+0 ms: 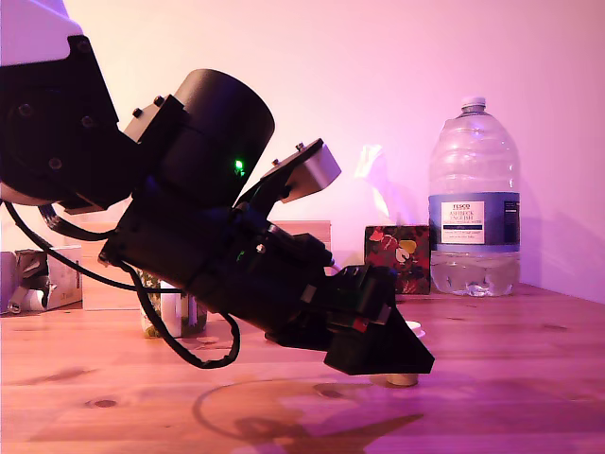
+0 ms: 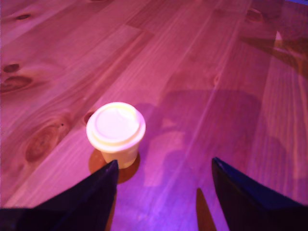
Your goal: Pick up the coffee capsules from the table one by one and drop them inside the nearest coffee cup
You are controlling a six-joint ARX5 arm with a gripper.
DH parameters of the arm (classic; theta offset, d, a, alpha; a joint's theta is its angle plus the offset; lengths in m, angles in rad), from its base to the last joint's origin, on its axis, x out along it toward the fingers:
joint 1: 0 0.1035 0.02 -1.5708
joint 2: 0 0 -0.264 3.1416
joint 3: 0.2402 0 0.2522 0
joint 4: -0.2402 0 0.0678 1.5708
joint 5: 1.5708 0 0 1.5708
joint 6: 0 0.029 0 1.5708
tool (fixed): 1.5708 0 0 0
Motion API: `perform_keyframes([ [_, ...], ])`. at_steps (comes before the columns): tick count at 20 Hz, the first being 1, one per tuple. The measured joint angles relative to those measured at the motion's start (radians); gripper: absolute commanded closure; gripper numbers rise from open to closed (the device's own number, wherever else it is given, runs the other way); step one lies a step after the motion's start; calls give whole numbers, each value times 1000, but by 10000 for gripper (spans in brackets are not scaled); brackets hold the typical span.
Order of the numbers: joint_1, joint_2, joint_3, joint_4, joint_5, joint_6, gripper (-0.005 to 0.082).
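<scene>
The arm (image 1: pixel 189 218) slopes down toward 4 o'clock in the exterior view, wrist tilted steeply. Its gripper (image 2: pixel 163 192) hangs low with 2 dark fingers (image 2: pixel 91 192) spread apart, nothing between them.

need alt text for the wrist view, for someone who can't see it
A small cream coffee capsule stands upright on a pine table with dark knots, under pink-purple light. The two dark jaws of the open gripper frame the near edge of the picture, the capsule just ahead of one jaw and not between them.
</scene>
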Motion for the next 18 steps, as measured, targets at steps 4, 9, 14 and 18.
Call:
perform_keyframes([
  [4, -7, -29, 0, 2, -1, -8, 235],
  [9, -32, -34, 1, 0, 8, -35, 235],
  [14, -18, -34, 1, -5, -40, -57, 235],
  [18, 2, -34, -46, 121, -61, -79, 235],
])
